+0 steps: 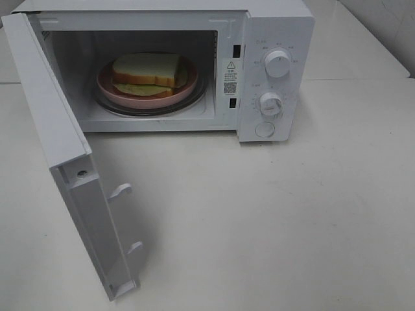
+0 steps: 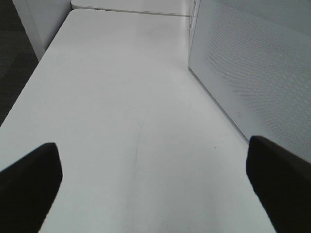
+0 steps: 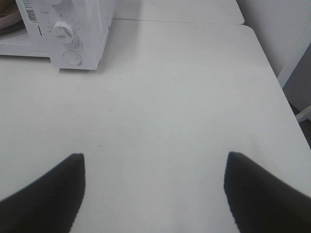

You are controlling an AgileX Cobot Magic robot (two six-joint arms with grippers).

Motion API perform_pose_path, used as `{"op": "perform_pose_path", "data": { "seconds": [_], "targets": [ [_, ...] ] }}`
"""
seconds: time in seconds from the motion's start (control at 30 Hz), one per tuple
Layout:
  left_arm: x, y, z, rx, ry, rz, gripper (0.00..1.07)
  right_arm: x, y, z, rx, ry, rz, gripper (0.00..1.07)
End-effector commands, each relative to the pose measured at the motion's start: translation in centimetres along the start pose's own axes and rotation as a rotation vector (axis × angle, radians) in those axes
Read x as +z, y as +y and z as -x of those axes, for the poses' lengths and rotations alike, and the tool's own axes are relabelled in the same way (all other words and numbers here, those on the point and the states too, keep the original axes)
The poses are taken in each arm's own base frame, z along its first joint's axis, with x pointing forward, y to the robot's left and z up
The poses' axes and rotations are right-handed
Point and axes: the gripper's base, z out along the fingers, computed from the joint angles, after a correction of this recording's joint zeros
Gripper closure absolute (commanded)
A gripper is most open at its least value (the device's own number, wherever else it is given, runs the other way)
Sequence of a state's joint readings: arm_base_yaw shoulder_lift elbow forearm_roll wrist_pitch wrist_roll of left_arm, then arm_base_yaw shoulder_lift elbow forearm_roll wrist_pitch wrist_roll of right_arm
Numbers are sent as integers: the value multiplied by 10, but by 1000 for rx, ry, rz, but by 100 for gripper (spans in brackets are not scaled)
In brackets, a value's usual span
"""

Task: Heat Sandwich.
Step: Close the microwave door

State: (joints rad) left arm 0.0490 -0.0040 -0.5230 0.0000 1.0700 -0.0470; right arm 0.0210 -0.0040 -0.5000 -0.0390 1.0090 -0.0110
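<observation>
High camera faces open microwave (image 1: pixel 285 32); wrist cameras low over table (image 2: pixel 121 121).

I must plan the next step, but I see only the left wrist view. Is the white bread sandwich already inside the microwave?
Observer: Yes. The white-bread sandwich with green filling lies on a round pink plate inside the white microwave oven.
Operator: Is its door closed?
Observer: No, the white door stands wide open.
Operator: And the right hand?
Observer: The right hand is open, holding nothing, above the white table.
</observation>
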Motion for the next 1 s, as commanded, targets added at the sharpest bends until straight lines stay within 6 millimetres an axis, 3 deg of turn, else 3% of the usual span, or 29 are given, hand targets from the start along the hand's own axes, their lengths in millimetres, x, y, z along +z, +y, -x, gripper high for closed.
{"op": "perform_pose_path", "data": {
  "seconds": [0.03,1.0],
  "targets": [
    [-1,0,0,0,-16,-2,9,-3,0,-1,13,-35,-10,31],
    [-1,0,0,0,-16,-2,9,-3,0,-1,13,-35,-10,31]
  ]
}}
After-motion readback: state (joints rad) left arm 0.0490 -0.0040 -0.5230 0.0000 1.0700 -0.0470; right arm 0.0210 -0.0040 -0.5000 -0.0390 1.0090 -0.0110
